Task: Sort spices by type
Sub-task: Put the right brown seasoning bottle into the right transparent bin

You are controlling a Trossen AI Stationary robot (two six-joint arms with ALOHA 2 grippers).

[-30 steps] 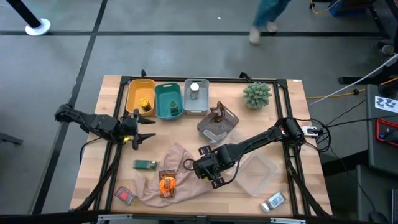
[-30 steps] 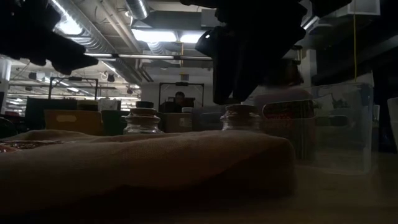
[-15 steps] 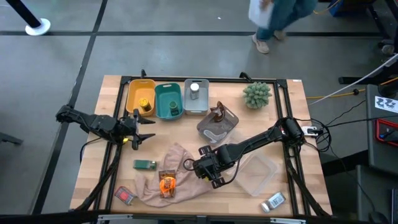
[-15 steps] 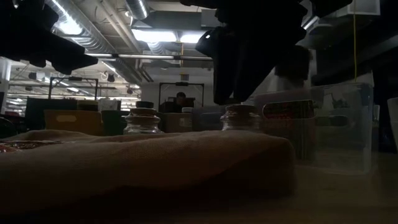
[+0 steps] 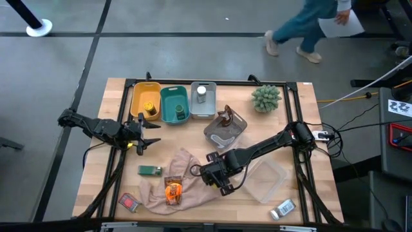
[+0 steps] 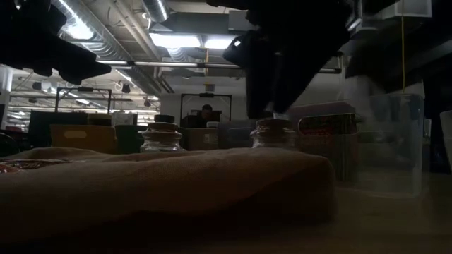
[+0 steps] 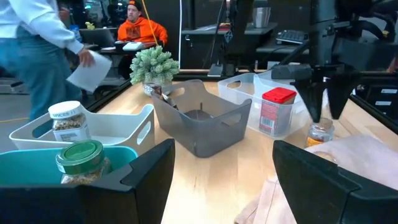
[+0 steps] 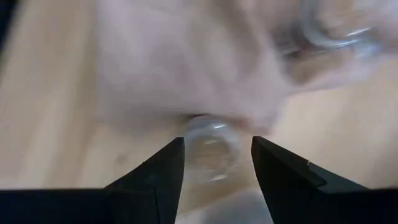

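My right gripper [image 5: 207,173] is open over the right edge of the beige cloth [image 5: 183,179]. Its fingers stand on either side of a small clear jar [image 8: 208,144] with a tan top [image 6: 272,127], which stands upright by the cloth. My left gripper [image 5: 147,135] waits open near the left side, in front of the bins. A green box [image 5: 150,170] lies on the wood. An orange sachet [image 5: 172,191] rests on the cloth, and a red packet [image 5: 129,203] lies at its near left corner. A red-capped jar [image 7: 275,112] stands by the right gripper. My right gripper comes at the small jar's top [image 8: 211,127] from above, pointing down, with one finger on each side. Whether the fingers touch the jar, I cannot tell. The jar stands upright at the cloth's edge.
At the far edge stand a yellow bin [image 5: 136,96], a teal bin [image 5: 174,95] and a white bin [image 5: 202,109], each with a jar inside. A grey bin [image 5: 225,132], a clear tub [image 5: 269,182], a plant ball [image 5: 266,98] and a silver item [image 5: 282,209] are on the right.
My left arm has kept still; my right arm has moved slightly. A person beyond the table's far edge has walked toward the right.
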